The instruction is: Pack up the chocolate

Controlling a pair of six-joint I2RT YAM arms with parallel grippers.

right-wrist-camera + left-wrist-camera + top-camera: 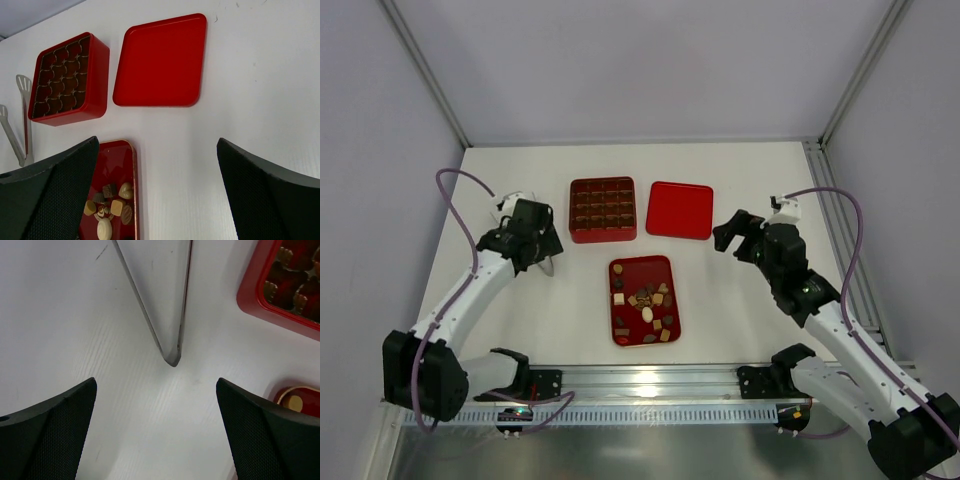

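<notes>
From the top camera I see the chocolate (647,300) lying loose in a flat red tray (645,268) at the middle of the table (520,320). It is nearer to me than the red grid box (603,209) and its lid (680,209), which sit side by side behind it. The left gripper (542,248) hovers left of the box and the right gripper (732,232) just right of the lid; neither carries anything. On the left wrist camera my jaws stand spread wide over bare table. The joined end of a pair of metal tongs (170,315) lies ahead between them, a corner of the box is at upper right, and one pale piece shows in the tray's corner at lower right. On the right wrist camera the jaws are likewise wide and empty. The chocolate sits in the tray low on the left, with the box, lid and tongs beyond. I cannot tell whether the box's compartments hold any pieces yet. I judge the pieces light and rigid but smooth, easy to scuff or crack, and small against these broad fingers. I would take an outlying piece first, low across its flat sides, with a gentle squeeze. The clustered ones touch and may scatter, so the tongs could be the better tool.
</notes>
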